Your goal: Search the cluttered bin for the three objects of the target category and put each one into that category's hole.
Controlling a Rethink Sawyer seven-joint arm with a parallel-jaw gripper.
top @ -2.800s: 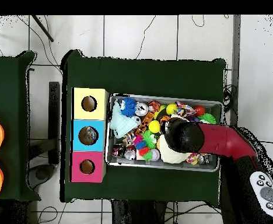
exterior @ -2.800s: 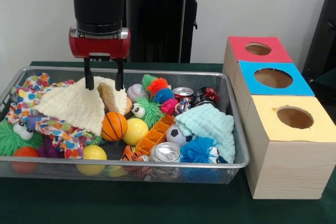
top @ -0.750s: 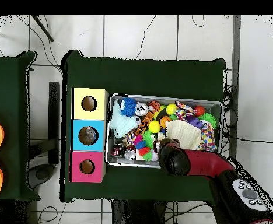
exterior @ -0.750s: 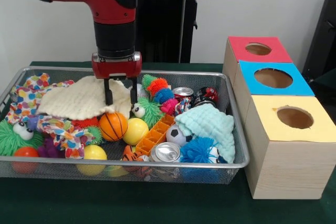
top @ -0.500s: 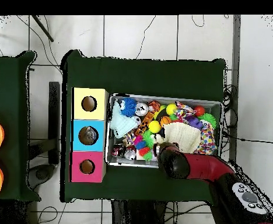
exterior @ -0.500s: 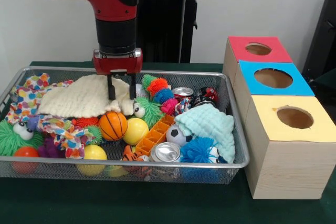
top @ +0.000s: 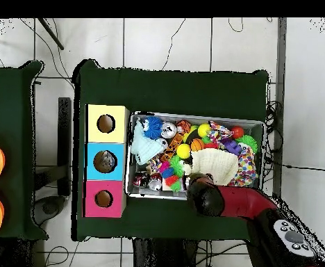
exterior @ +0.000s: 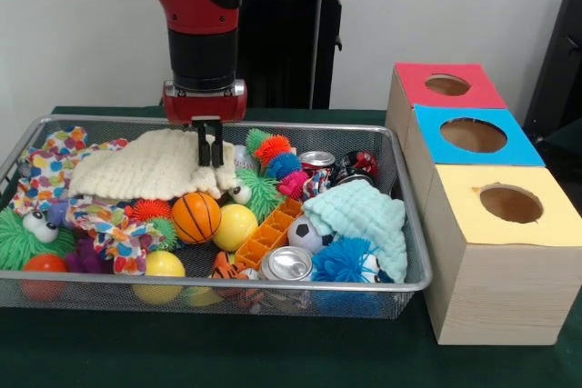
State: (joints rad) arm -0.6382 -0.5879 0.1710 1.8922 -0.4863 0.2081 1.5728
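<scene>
The silver wire-mesh bin [exterior: 273,286] holds several toys; it also shows in the overhead view [top: 193,116]. A cream knitted cloth [exterior: 145,170] lies flat at the bin's back left. My gripper [exterior: 210,147] hangs at the cloth's right edge, by the bin's far rim. Its fingers stand close together and I see nothing between them. A small basketball [exterior: 196,216], a yellow ball [exterior: 235,226], a soccer ball [exterior: 309,234] and a silver can [exterior: 289,263] lie in front. In the overhead view my arm [top: 214,198] covers the gripper.
Three wooden boxes with round holes stand right of the bin: red top [exterior: 446,86], blue top [exterior: 473,136], yellow top [exterior: 509,204]. A mint knitted cloth [exterior: 364,215], a patterned cloth [exterior: 55,156], spiky toys and a second can [exterior: 316,161] fill the bin.
The cream cloth, raised in a peak between my open fingers before, now lies flat. My gripper has moved right and toward the bin's far rim, and its fingers have closed.
</scene>
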